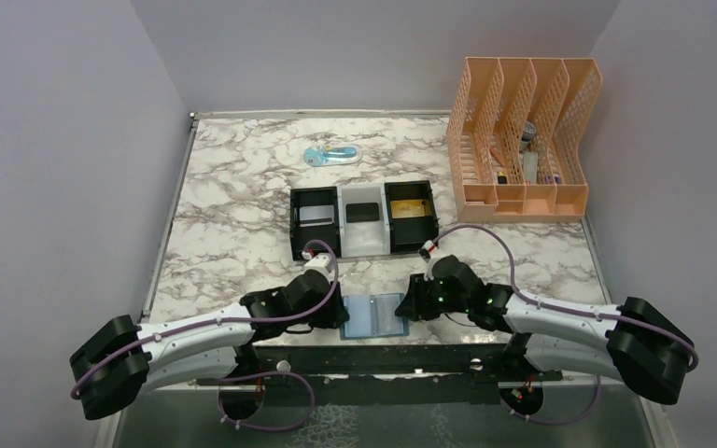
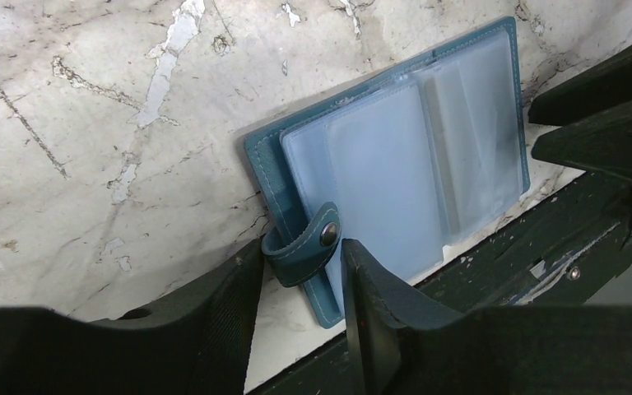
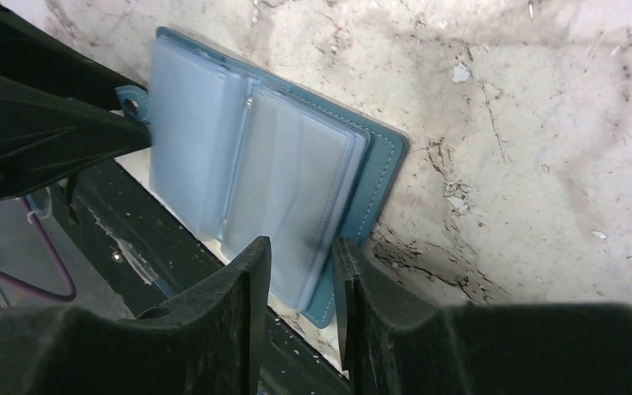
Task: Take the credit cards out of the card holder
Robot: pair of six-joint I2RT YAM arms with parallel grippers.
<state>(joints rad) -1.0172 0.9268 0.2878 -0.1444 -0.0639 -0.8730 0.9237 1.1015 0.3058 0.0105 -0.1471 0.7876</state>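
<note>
The teal-blue card holder (image 1: pixel 373 315) lies open near the table's front edge, its pale clear sleeves (image 2: pixel 411 156) facing up. In the wrist views these sleeves (image 3: pixel 280 164) look see-through, with no card showing in them. My left gripper (image 2: pixel 300 247) is at the holder's left edge, its jaws part open around the looped snap strap (image 2: pixel 296 257). My right gripper (image 3: pixel 300 247) is at the right edge. Its parted fingers straddle the sleeves and the cover's rim. Three cards lie in the black-and-white tray: a silver one (image 1: pixel 316 215), a black one (image 1: pixel 363 212) and a gold one (image 1: pixel 411 207).
The three-compartment tray (image 1: pixel 362 247) stands just behind the holder. An orange file rack (image 1: pixel 523 140) fills the back right. A small pale-blue object (image 1: pixel 330 154) lies at the back centre. A black rail (image 1: pixel 383 357) runs along the front edge, right under the holder.
</note>
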